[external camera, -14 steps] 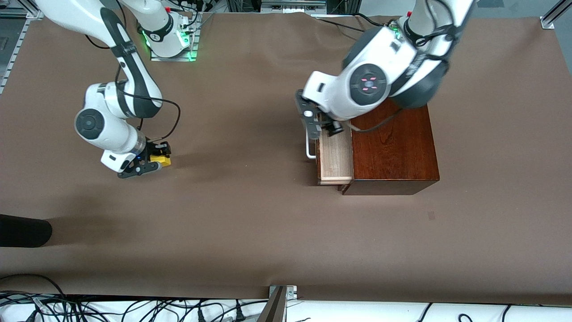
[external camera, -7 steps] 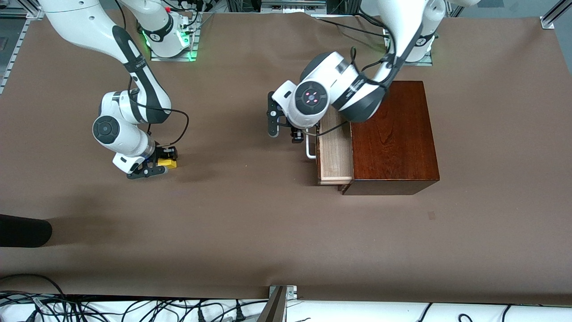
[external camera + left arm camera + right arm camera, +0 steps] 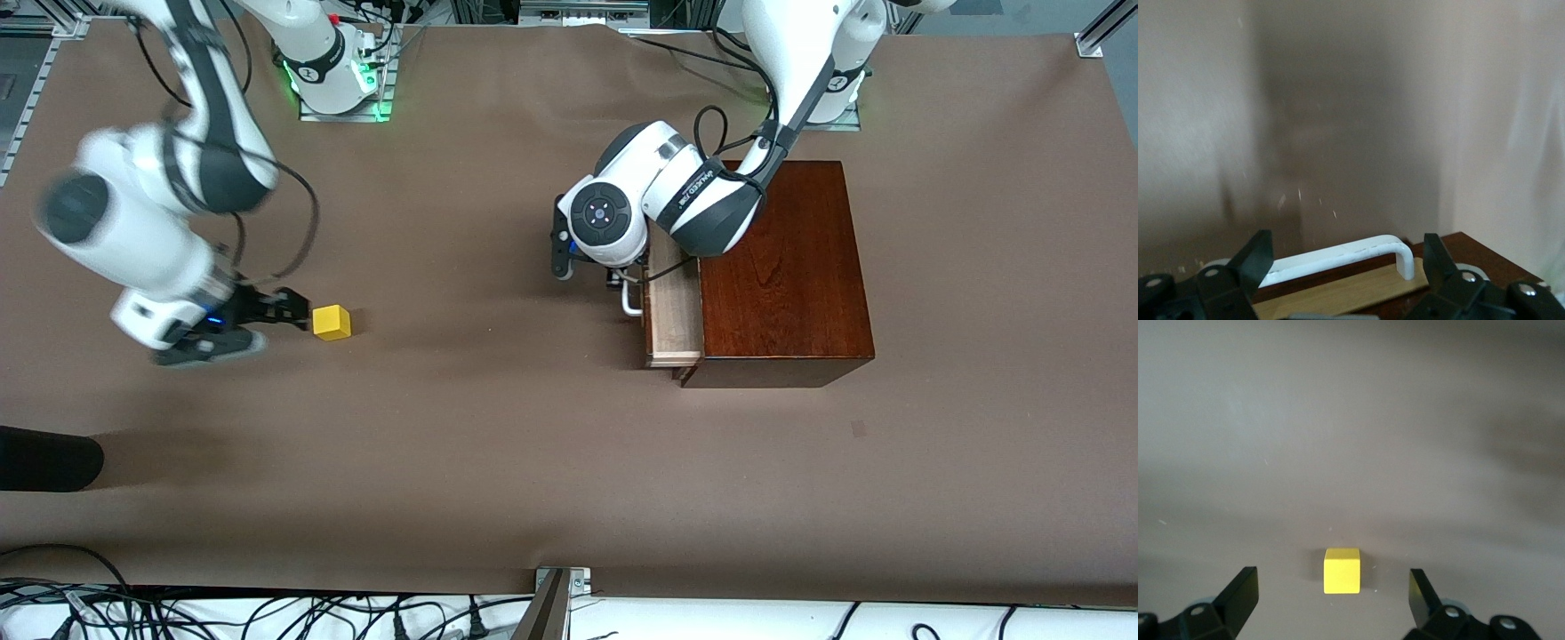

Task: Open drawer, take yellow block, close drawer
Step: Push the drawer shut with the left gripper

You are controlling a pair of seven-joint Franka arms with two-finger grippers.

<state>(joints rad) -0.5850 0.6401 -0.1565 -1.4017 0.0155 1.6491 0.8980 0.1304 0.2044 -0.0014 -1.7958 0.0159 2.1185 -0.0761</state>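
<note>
the yellow block sits alone on the brown worktop, toward the right arm's end, well apart from the dark wooden box. the right gripper is well above the block and the worktop, and its fingers are spread wide and released; nothing is between them, and in the right wrist view the block lies free on the worktop between the two finger tips. the drawer stands partly out of the box, so a strip of its pale wood inside shows. the left gripper is low at the drawer's front, at the white handle. in the left wrist view its fingers are open, one on each side of the handle, not clenched on it.
</note>
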